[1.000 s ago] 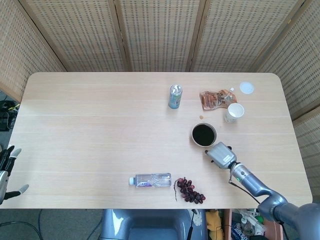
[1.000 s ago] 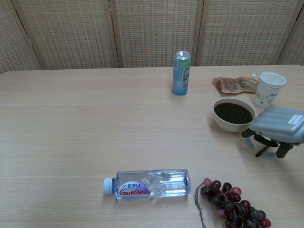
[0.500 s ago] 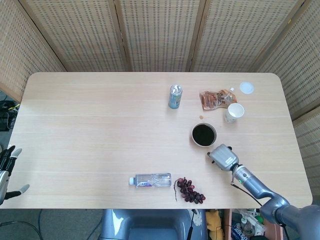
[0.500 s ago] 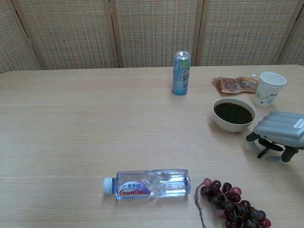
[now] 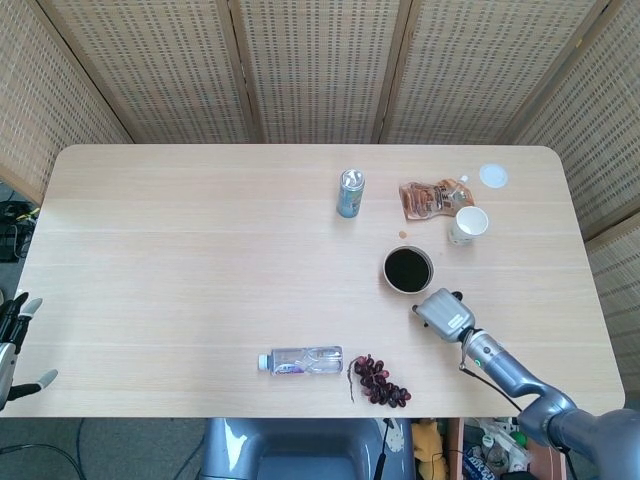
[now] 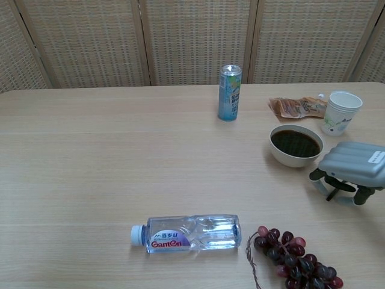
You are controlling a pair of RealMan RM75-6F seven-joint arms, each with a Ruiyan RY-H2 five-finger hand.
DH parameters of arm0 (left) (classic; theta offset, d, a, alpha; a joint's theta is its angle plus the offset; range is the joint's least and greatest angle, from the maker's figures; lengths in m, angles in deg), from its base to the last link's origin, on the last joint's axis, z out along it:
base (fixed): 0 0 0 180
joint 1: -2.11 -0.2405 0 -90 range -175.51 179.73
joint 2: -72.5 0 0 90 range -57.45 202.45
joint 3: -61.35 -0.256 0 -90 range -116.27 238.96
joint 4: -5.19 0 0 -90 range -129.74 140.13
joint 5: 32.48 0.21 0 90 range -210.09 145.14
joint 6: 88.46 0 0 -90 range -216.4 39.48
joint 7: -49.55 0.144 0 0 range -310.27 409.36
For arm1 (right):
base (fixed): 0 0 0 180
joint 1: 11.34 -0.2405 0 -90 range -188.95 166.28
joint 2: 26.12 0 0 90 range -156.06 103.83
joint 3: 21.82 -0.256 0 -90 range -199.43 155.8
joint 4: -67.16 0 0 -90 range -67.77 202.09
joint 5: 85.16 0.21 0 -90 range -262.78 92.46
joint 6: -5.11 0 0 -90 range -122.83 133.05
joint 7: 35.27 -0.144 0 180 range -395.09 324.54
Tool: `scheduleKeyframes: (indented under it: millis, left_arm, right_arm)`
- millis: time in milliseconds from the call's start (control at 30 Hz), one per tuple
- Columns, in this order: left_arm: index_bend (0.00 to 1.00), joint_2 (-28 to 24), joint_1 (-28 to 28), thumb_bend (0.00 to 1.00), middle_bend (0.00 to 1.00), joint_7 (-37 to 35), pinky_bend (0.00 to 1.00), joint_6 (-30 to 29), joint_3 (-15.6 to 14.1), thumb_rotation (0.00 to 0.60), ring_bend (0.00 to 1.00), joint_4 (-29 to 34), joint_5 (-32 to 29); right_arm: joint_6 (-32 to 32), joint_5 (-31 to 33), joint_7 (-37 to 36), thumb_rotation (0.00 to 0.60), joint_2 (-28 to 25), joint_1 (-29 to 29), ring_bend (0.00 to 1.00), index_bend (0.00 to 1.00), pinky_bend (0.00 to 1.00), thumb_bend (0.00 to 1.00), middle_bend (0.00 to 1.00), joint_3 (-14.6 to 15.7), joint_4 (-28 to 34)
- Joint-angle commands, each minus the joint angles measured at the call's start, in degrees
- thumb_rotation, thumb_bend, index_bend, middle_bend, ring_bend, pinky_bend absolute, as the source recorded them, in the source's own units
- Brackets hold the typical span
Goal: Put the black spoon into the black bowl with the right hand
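The black bowl (image 5: pixel 408 269) (image 6: pixel 295 144), pale outside and dark inside, stands right of the table's middle. Just right of it and nearer to me, my right hand (image 5: pixel 443 314) (image 6: pixel 354 170) hovers palm down, low over the table. Its fingers (image 6: pixel 319 174) curl under the palm. They close around a thin dark piece, the black spoon (image 6: pixel 331 194), which the chest view shows only in part; the head view hides it under the hand. My left hand (image 5: pixel 14 343) hangs off the table's left front corner, fingers apart, holding nothing.
A drink can (image 5: pixel 350 193) stands behind the bowl. A snack pouch (image 5: pixel 430 198), a paper cup (image 5: pixel 467 224) and a white lid (image 5: pixel 493 176) are at the back right. A water bottle (image 6: pixel 187 233) and a bunch of grapes (image 6: pixel 293 257) lie near the front edge.
My right hand has shifted a little away from the bowl and lower toward the table, with less of the spoon showing under it. The left hand has stayed put.
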Motion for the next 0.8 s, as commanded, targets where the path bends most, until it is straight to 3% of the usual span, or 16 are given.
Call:
scheduleKeyframes:
  millis: [33,433,800]
  left_arm:
    - [0.00,0.01,0.02,0.04,0.00,-0.01,0.00,0.06,0.03,0.600,0.00,-0.04,-0.05]
    - [0.00,0.07,-0.03,0.03,0.00,-0.42,0.00,0.24,-0.02,0.600,0.00,-0.40,-0.14]
    - [0.00,0.10,-0.07,0.03,0.00,-0.76,0.00,0.20,-0.02,0.600,0.00,-0.69,-0.03]
  right_arm:
    - [-0.18,0.04,0.02,0.600,0.15,-0.07,0.92,0.54,1.00,0.47,0.88,0.00,-0.14]
    - [-0.72,0.22,-0.21,0.600,0.87,0.08,0.92,0.59,1.00,0.47,0.89,0.18,-0.73]
    - [0.26,0.34,-2.03,0.600,1.31,1.18,0.94,0.67,1.00,0.58,0.91,0.51,-1.11]
